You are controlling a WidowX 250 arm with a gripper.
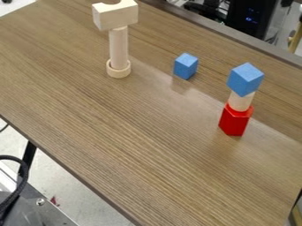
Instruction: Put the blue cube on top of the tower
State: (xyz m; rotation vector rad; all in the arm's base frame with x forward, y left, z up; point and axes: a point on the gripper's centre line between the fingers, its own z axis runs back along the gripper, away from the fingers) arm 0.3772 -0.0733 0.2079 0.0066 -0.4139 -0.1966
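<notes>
we see a long brown wood-grain tabletop running at a slant, its near edge facing the floor at lower left. beyond the far edge, a black computer case shows small blue lights; off the near edge sits a grey metal surface with a black cable looping by it.

the taller of two towers stands toward the left end of the tabletop: we see a pale notched block on top, its rounded hollow facing up, set on a round, upright pale column, with a pale ring around the column's foot.

the shorter tower stands well apart, nearer the right end. a red block touches the tabletop, a short pale cylinder rests upright on it, and the upper blue cube rests on the cylinder as its top piece, one corner turned toward us.

smallest of our subjects, a loose blue cube rests directly on the tabletop between the two towers, toward the far edge and touching neither.

we cannot tell how far open the fingers are, or whether they have hold of anything.
</notes>
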